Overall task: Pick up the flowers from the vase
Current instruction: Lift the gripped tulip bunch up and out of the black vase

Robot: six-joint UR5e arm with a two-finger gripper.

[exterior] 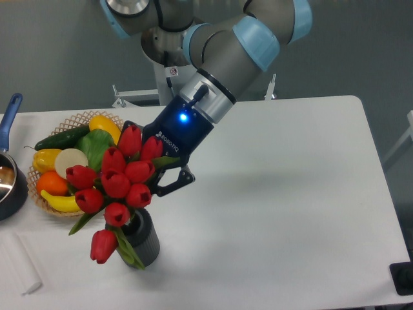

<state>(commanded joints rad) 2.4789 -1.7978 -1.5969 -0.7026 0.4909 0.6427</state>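
Note:
A bunch of red tulip flowers (119,184) with green leaves leans left over the dark ribbed vase (147,243) near the table's front left. The stems still reach down into the vase mouth, and one bud droops over its left side. My gripper (153,186) comes in from the upper right at a slant, shut on the flowers well above the vase rim. One dark finger (173,184) shows to the right of the buds. The other finger is hidden behind them.
A wicker basket (72,119) of fruit and vegetables sits just left of the flowers. A dark pot (11,190) with a blue handle is at the left edge. A white block (19,266) lies front left, and a black object (403,278) sits at the front right corner.

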